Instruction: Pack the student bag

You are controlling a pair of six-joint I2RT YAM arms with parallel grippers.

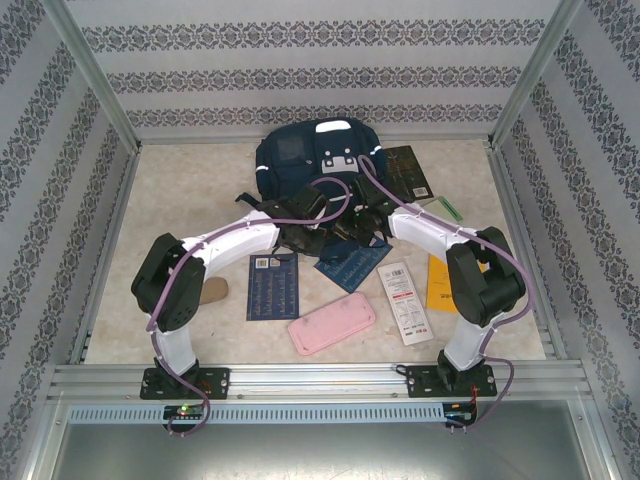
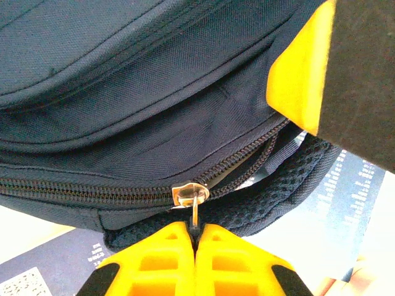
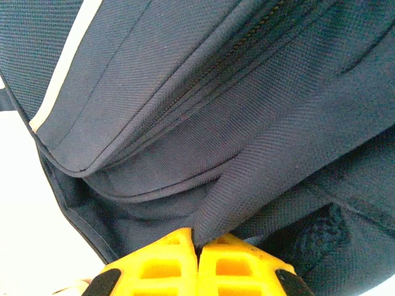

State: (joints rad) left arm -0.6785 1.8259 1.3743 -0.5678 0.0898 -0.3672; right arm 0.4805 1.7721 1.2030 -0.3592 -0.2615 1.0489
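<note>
Left gripper [image 2: 196,245] clamps the metal zipper pull [image 2: 195,208] on the navy fabric backpack [image 2: 142,92]. Right gripper [image 3: 197,243] pinches a fabric fold [image 3: 247,179].

Tabletop tally: nine loose things, two arms [image 1: 225,250] [image 1: 455,255].
One student bag [image 1: 290,175], two navy booklets [image 1: 272,286] [image 1: 352,263], one pink pencil case [image 1: 332,322], one white packet [image 1: 406,303], one orange pad [image 1: 438,285], one dark book [image 1: 408,172], one tan piece [image 1: 213,291], possibly one green item [image 1: 449,208].

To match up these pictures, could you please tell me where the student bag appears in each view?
Top external: student bag at the table's far centre.
Left wrist: upper picture, above the left hand shut on its zipper pull.
Right wrist: from the top down to the right hand, pinching its fabric.
Shared landmark: the bag's zipper line, in both wrist views.
</note>
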